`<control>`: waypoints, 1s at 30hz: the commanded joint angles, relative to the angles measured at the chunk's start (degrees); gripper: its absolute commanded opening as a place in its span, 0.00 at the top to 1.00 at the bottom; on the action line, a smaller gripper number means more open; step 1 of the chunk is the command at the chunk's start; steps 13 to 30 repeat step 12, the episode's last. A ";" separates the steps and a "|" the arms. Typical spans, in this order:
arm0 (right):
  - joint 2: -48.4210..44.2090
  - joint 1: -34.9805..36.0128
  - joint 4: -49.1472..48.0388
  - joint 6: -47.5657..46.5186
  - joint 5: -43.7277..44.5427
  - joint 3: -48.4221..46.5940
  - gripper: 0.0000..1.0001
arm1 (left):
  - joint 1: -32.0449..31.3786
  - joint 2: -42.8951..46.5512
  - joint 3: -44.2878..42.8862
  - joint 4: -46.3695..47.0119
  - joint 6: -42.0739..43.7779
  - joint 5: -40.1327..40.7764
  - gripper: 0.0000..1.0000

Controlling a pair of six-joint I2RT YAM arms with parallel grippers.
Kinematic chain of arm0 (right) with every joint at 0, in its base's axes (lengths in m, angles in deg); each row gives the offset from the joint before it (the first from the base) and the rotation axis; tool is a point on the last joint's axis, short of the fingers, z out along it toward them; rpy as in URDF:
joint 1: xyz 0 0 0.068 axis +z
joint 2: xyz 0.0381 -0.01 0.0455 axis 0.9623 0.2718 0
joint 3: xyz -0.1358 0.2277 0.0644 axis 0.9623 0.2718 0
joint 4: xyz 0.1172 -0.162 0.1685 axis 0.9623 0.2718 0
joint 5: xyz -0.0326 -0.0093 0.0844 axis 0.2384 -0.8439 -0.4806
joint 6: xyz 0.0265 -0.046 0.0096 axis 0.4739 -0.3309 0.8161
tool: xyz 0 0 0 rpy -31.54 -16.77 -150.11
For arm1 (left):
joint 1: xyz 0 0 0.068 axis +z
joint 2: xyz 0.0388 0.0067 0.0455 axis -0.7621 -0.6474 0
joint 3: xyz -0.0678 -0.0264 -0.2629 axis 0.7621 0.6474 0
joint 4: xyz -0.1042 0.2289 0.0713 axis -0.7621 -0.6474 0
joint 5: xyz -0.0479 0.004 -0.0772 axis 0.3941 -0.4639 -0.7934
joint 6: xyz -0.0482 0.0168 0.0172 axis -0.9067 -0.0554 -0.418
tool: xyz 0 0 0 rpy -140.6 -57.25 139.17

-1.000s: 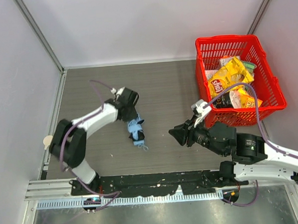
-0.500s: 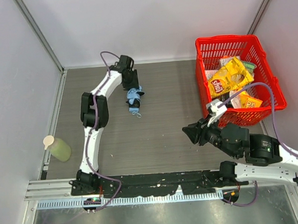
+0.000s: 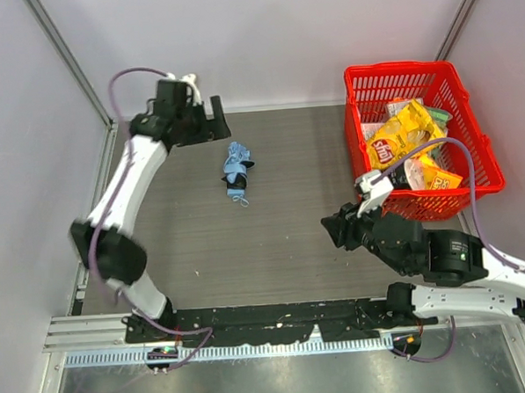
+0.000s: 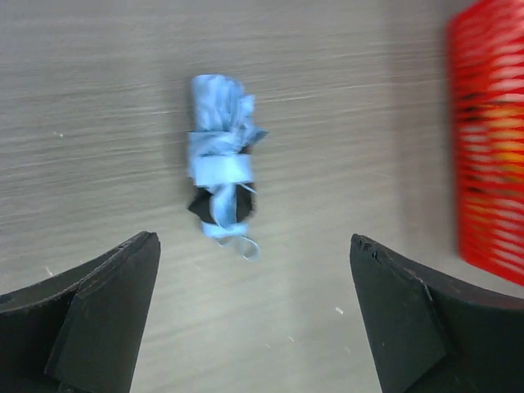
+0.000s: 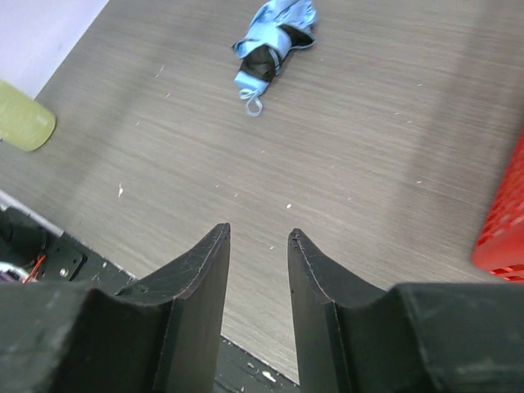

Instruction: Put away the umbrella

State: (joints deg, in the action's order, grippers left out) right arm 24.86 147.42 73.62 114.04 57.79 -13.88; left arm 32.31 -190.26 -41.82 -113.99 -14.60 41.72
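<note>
The light sky-blue fabric compact umbrella [image 4: 219, 176] lies bundled on the grey wood-grain table [image 3: 288, 186], touched by neither arm. It is below and just ahead of the left gripper [image 3: 213, 120], whose fingers are spread wide with nothing between them. In the left wrist view its long axis runs straight away from the tool, the small blue loop [image 4: 248, 248] at the near end, and the bundle sits slightly toward the left-hand finger. The likely step is a pickup, and the fingers already line up to close across the width. I would shift a little to centre it, come down over the wrapped middle, not the loose loop, and squeeze firmly, since the fabric will give. The right gripper [image 5: 257, 233], nearly closed and empty, has the umbrella well ahead of it. A red plastic mesh basket [image 3: 395, 66] of snack bags [image 3: 403, 134] stands at its right, a plausible destination.
</note>
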 commanded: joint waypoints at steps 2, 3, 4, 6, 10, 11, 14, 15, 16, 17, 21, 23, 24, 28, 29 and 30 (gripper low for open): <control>-0.31 0.38 4.15 1.34 12.36 -7.75 0.55 | 0.20 30.06 15.02 11.74 -6.22 -12.04 0.00; -0.48 0.20 4.59 0.30 14.38 -9.15 0.53 | 0.20 33.67 17.74 13.50 -6.93 -13.80 0.00; -0.92 0.29 4.77 -0.49 15.62 -9.95 0.50 | 0.20 37.54 19.95 14.39 -7.63 -15.21 0.00; -2.15 0.29 4.51 -2.69 16.94 -11.97 0.45 | 0.12 44.13 24.60 17.02 -8.52 -18.11 0.00; -6.01 0.29 1.00 -7.79 18.70 -13.38 0.35 | 0.20 55.65 29.71 15.99 -8.52 -19.88 0.00; -7.15 0.29 -0.66 -8.84 18.27 -13.56 0.34 | 0.12 57.86 30.77 15.46 -8.17 -20.23 0.00; -7.77 0.29 -1.46 -9.98 16.61 -13.47 0.22 | 0.20 60.66 31.47 14.58 -7.30 -20.32 0.00; -7.77 0.29 -1.46 -9.98 16.61 -13.47 0.22 | 0.20 60.66 31.47 14.58 -7.30 -20.32 0.00; -7.77 0.29 -1.46 -9.98 16.61 -13.47 0.22 | 0.20 60.66 31.47 14.58 -7.30 -20.32 0.00; -7.77 0.29 -1.46 -9.98 16.61 -13.47 0.22 | 0.20 60.66 31.47 14.58 -7.30 -20.32 0.00; -7.77 0.29 -1.46 -9.98 16.61 -13.47 0.22 | 0.20 60.66 31.47 14.58 -7.30 -20.32 0.00; -7.77 0.29 -1.46 -9.98 16.61 -13.47 0.22 | 0.20 60.66 31.47 14.58 -7.30 -20.32 0.00; -7.77 0.29 -1.46 -9.98 16.61 -13.47 0.22 | 0.20 60.66 31.47 14.58 -7.30 -20.32 0.00; -7.77 0.29 -1.46 -9.98 16.61 -13.47 0.22 | 0.20 60.66 31.47 14.58 -7.30 -20.32 0.00; -7.77 0.29 -1.46 -9.98 16.61 -13.47 0.22 | 0.20 60.66 31.47 14.58 -7.30 -20.32 0.00; -7.77 0.29 -1.46 -9.98 16.61 -13.47 0.22 | 0.20 60.66 31.47 14.58 -7.30 -20.32 0.00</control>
